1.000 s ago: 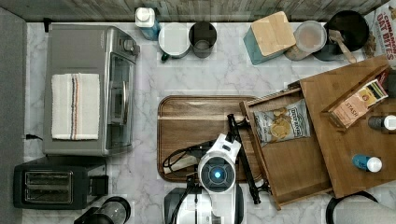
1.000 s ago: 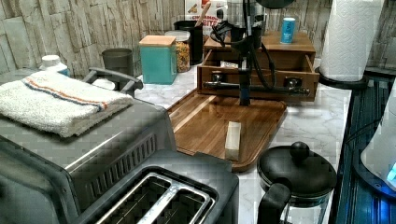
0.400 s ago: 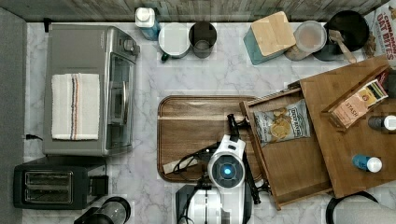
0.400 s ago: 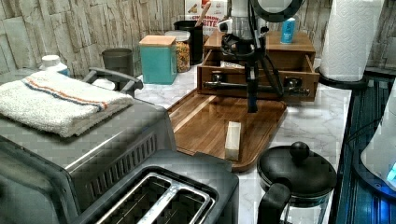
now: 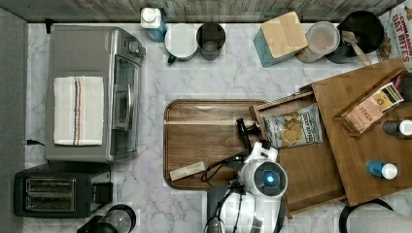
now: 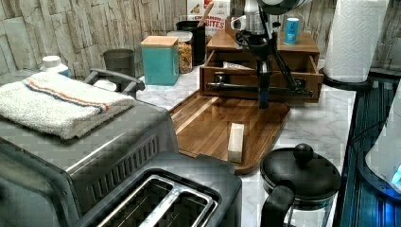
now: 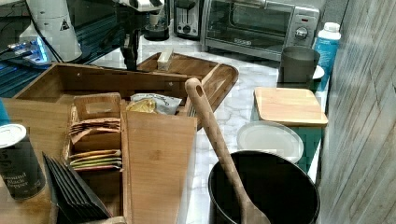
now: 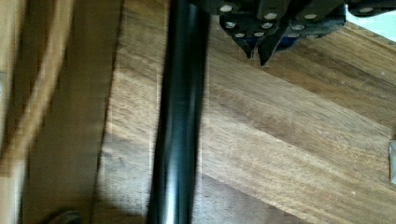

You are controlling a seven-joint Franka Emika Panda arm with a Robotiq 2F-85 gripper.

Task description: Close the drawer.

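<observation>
Bamboo-brown, the drawer (image 5: 306, 170) stood pulled out of its wooden box (image 5: 374, 145) toward the top view's left, beside the tray (image 5: 204, 141), holding a "POPCORNERS"-style chip bag (image 5: 294, 128); a "STASH" tea box (image 5: 369, 111) sat above. In the left view, its black handle (image 6: 255, 87) ran crosswise. In the wrist view, the gripper (image 8: 259, 53) was pinched closed, empty, beside the handle.

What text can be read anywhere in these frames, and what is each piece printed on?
"STASH": tea-bag box on top of the wooden box.
"OAT BITES" (first word cut off): cereal box at the back wall; left view shows "BITES".
"POP...": snack bag in the open drawer; rest too blurred.
"ground black pepper": dark can, barely legible.
Blue can label: unreadable.
</observation>
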